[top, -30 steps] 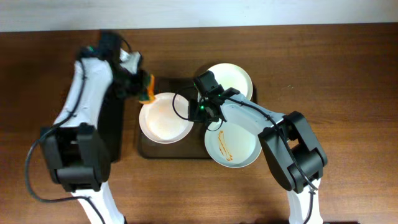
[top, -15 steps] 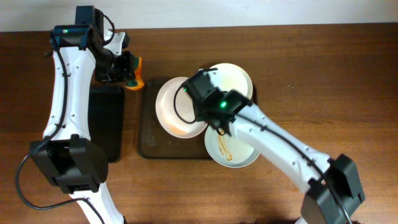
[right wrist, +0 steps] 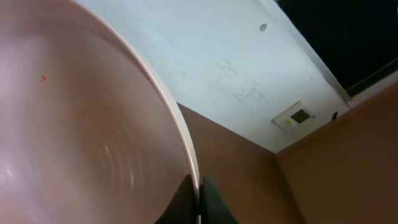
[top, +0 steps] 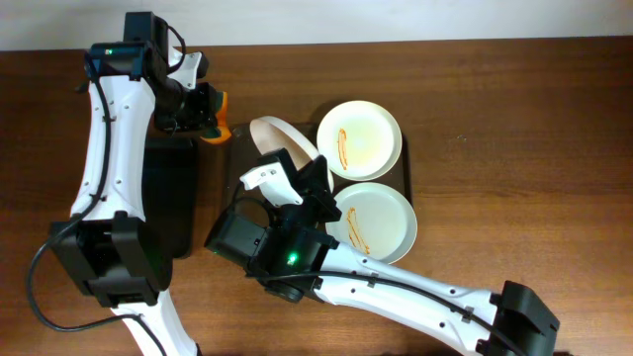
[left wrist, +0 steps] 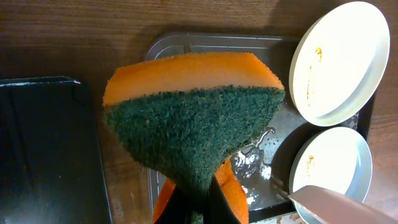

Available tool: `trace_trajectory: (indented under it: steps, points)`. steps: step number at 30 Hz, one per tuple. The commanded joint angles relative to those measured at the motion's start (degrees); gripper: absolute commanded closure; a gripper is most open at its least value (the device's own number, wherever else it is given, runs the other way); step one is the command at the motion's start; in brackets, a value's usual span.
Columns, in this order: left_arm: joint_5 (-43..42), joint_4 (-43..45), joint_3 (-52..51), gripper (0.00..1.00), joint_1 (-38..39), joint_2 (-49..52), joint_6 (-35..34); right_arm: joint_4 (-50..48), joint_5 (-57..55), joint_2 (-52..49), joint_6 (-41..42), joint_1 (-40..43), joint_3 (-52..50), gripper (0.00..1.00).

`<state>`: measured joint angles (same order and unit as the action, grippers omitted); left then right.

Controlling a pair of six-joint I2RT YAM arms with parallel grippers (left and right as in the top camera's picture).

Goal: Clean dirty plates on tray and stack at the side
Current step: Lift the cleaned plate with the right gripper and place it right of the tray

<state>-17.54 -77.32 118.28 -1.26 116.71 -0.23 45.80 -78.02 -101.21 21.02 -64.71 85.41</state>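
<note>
The left fingers [left wrist: 198,200] stay clamped on the sponge [left wrist: 193,118] beside the tray [left wrist: 205,41], far-left. The right fingers [right wrist: 200,196], pinching the plain-looking plate [top: 281,141] by its rim, have just tipped it up off the tray, probably stack-bound. Two streaked plates [top: 359,138] [top: 374,221] wait right.

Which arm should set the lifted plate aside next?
Right: the right gripper holds the lifted plate by its rim. The left gripper is shut on the sponge, near the black tray.
</note>
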Motion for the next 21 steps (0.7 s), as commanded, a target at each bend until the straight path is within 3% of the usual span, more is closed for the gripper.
trace_trajectory:
  steps: [1,6,9,11,13,15,16,21]
  points:
    - [-0.24,0.2,-0.28,1.0,0.13,-0.13,-0.44,-0.13,13.42,1.11,1.55,1.25,0.98,0.96]
    - [-0.2,0.35,-0.28,1.0,0.13,-0.15,-0.39,0.26,52.15,3.82,6.49,12.76,0.98,0.96]
    - [-0.2,0.33,-0.28,1.0,0.13,-0.13,-0.39,2.78,74.44,6.03,5.29,26.88,0.98,0.96]
    - [-0.17,0.33,-0.28,1.0,0.13,-0.13,-0.39,6.75,90.77,6.4,0.09,42.51,0.98,0.96]
    - [-0.17,0.33,-0.28,1.0,0.13,-0.13,-0.39,10.12,94.2,6.34,-2.82,50.8,0.96,0.96]
    - [-0.17,0.24,-0.28,1.0,0.13,-0.13,-0.39,16.7,93.88,6.29,-6.1,67.54,-0.44,0.96]
    - [-0.17,0.24,-0.28,1.0,0.13,-0.13,-0.39,17.07,93.9,6.29,-6.82,70.27,-1.38,0.96]
    - [-0.17,0.15,-0.28,1.0,0.13,-0.13,-0.39,5.44,92.8,6.23,-7.3,87.6,-16.96,0.96]
